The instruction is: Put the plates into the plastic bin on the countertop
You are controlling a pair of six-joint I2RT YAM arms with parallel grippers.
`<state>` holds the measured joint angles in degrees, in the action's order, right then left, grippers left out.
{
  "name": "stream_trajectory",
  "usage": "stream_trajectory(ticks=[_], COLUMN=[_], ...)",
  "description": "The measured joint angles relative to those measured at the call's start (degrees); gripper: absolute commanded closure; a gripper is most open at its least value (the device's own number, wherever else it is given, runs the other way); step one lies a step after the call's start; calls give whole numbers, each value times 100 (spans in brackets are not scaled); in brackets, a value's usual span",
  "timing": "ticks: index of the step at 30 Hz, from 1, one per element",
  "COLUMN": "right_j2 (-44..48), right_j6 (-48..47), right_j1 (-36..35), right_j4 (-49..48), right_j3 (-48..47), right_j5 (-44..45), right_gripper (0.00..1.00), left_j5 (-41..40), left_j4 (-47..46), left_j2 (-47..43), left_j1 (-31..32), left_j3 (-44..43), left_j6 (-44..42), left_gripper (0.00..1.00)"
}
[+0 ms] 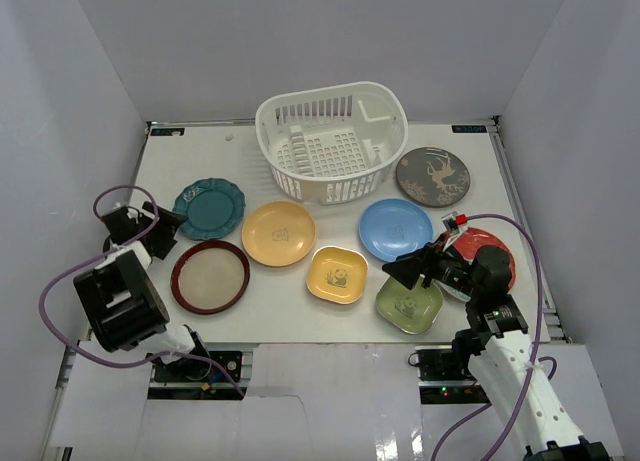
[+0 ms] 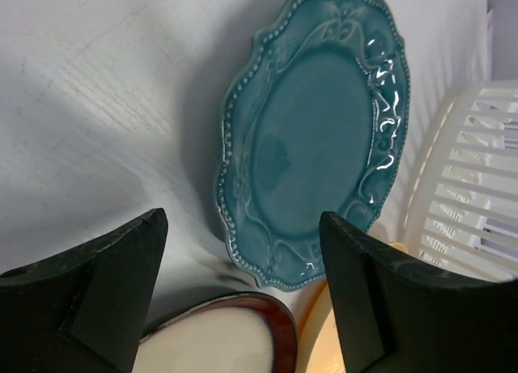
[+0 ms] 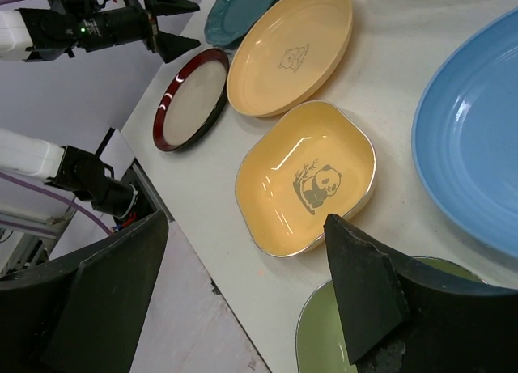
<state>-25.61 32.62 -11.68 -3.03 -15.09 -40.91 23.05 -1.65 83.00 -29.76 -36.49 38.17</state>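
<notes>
Right pincer [image 3: 244,223] half-hides green plate [image 3: 324,341]; overhead, seemingly whole.

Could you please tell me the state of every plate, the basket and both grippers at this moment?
Basket: upright, empty.
Teal plate: flat on table.
Brown-rimmed plate: flat on table.
Orange plate: flat on table.
Yellow dish: flat on table.
Green dish: flat on table.
Blue plate: flat on table.
Grey plate: flat on table.
Red plate: on table, partly hidden.
Left gripper: open, empty.
Right gripper: open, empty.
</notes>
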Motion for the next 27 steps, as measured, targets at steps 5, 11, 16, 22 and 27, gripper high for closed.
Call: stream_trajectory(ticks=[5,11,16,22,27], right_j2=[-22,-177,-341,-529,-925], right_j6=[-13,-11,127,260,393], right_j1=[-35,-46,-87,-190,-424], right_j4=[0,-17,-203,-396,-737], right_j3=[2,4,103,103,83], right_j5=[4,33,46,166,321], right_gripper=[16,17,18,19,18], left_j5=[468,861,1128,1513,1506], left_j4=[-459,-1117,-1797,-2776,-3373], left_j2=[841,1425,1908,2129,1965], left_j1=[-55,-74,-107,-120,-116], left_j3=[-162,-286,-332,-111,376], left_j6=[-127,-131,129,756,1362], left_gripper=[33,47,69,100,100])
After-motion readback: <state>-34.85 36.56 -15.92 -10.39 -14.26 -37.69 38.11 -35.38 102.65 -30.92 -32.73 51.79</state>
